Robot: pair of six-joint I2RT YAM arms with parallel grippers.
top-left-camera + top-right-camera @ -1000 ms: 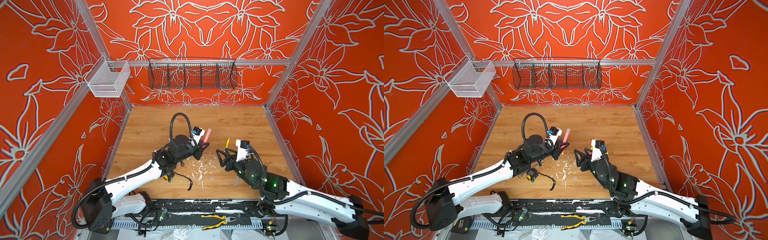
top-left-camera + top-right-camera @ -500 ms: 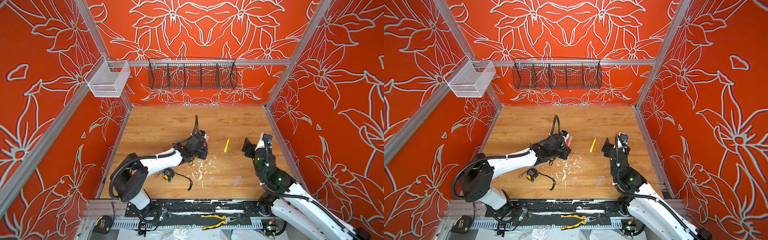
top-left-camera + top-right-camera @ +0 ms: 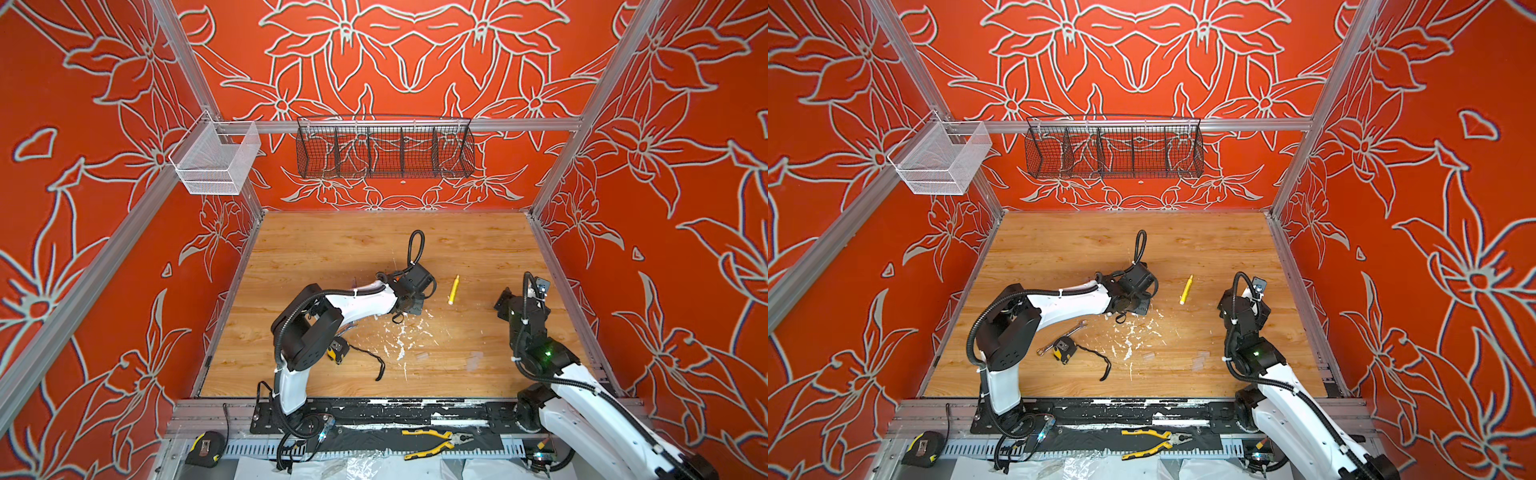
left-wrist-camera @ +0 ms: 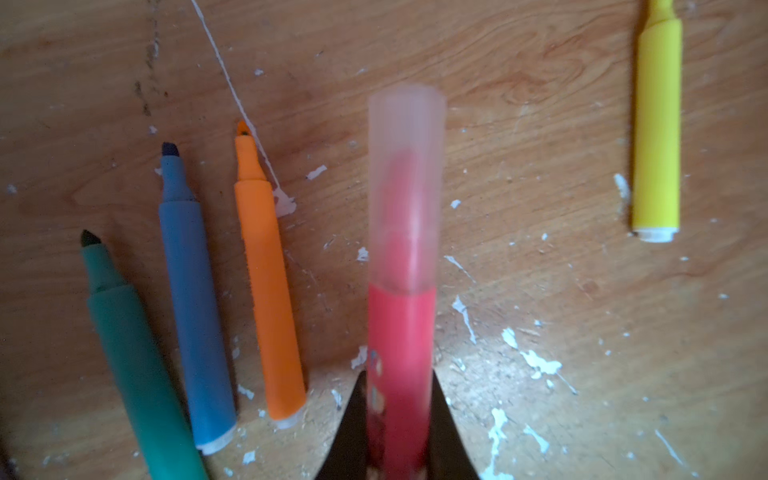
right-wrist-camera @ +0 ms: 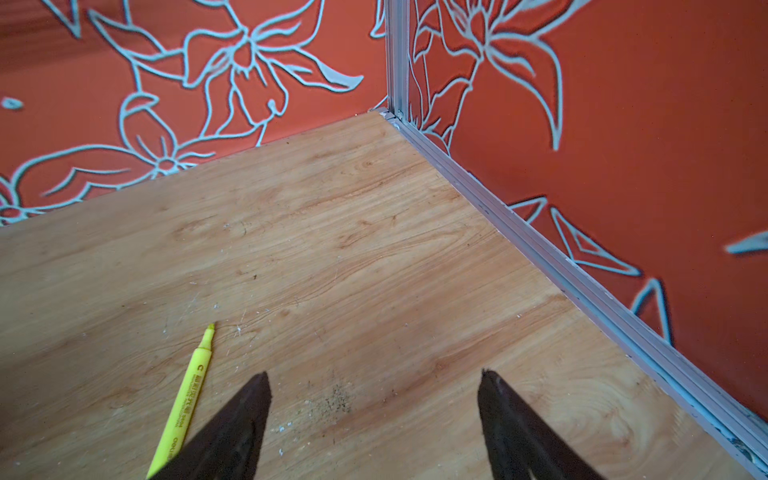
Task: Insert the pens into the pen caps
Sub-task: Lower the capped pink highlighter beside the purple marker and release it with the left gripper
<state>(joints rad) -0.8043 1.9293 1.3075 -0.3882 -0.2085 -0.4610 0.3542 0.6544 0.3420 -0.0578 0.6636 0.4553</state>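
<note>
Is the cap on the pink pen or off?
On. In the left wrist view a clear cap covers the tip of the pink pen, which the left gripper pinches by its barrel.

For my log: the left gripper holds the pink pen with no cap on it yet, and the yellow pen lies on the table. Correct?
No: the left wrist view shows a clear cap over the tip of the pink pen. The left gripper does hold it, and the yellow pen lies on the table.
</note>
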